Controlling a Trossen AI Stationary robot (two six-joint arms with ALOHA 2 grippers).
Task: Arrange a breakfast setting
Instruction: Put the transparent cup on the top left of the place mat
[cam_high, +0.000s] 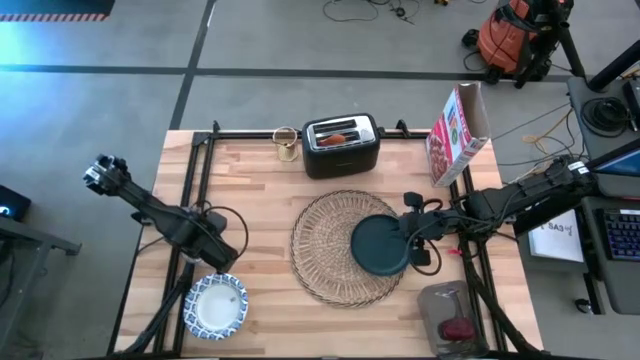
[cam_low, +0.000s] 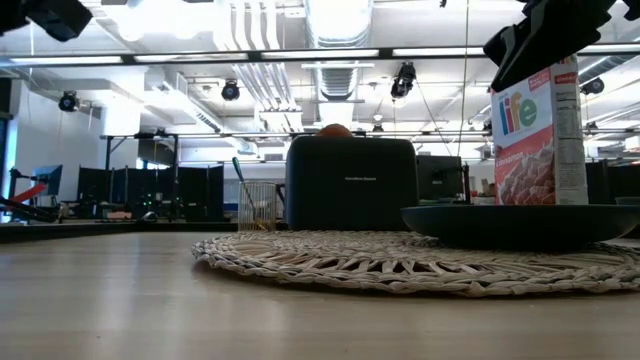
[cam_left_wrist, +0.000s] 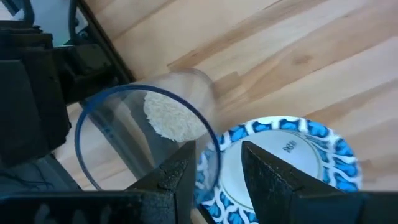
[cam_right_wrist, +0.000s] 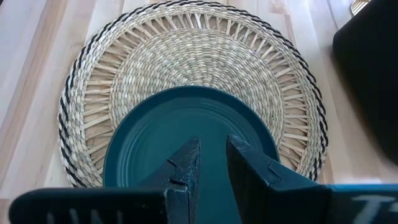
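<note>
Right jaws (cam_right_wrist: 211, 165): nearly closed on nothing, well above the dark teal plate (cam_right_wrist: 186, 140). In the overhead view the right jaws (cam_high: 412, 243) sit at the plate's (cam_high: 378, 245) right edge.

Dark teal plate: lies on the right-hand part of the large round woven straw placemat (cam_high: 335, 247), its right rim reaching the mat's edge. In the level view the plate (cam_low: 520, 222) rests flat on the placemat (cam_low: 400, 262).

Left jaws (cam_left_wrist: 214, 177): set apart around the wall of a small clear glass (cam_left_wrist: 146, 134), one finger inside the rim and one outside. The glass stands upright on the desk beside the blue-and-white patterned bowl (cam_left_wrist: 280, 158). Seen from overhead, the left jaws (cam_high: 222, 268) stand over the bowl's (cam_high: 216, 305) far rim.

Blue-and-white patterned bowl: on the desk (cam_high: 260, 190) near its front left corner, well apart from the placemat.

Black toaster (cam_high: 341, 145): at the back edge of the desk, behind the placemat, a brown item showing in its slot.

Second glass (cam_high: 286, 143): just left of the toaster.

Cereal box (cam_high: 458, 133): upright at the back right of the desk.

Clear container (cam_high: 455, 320): at the front right corner, something red inside.
</note>
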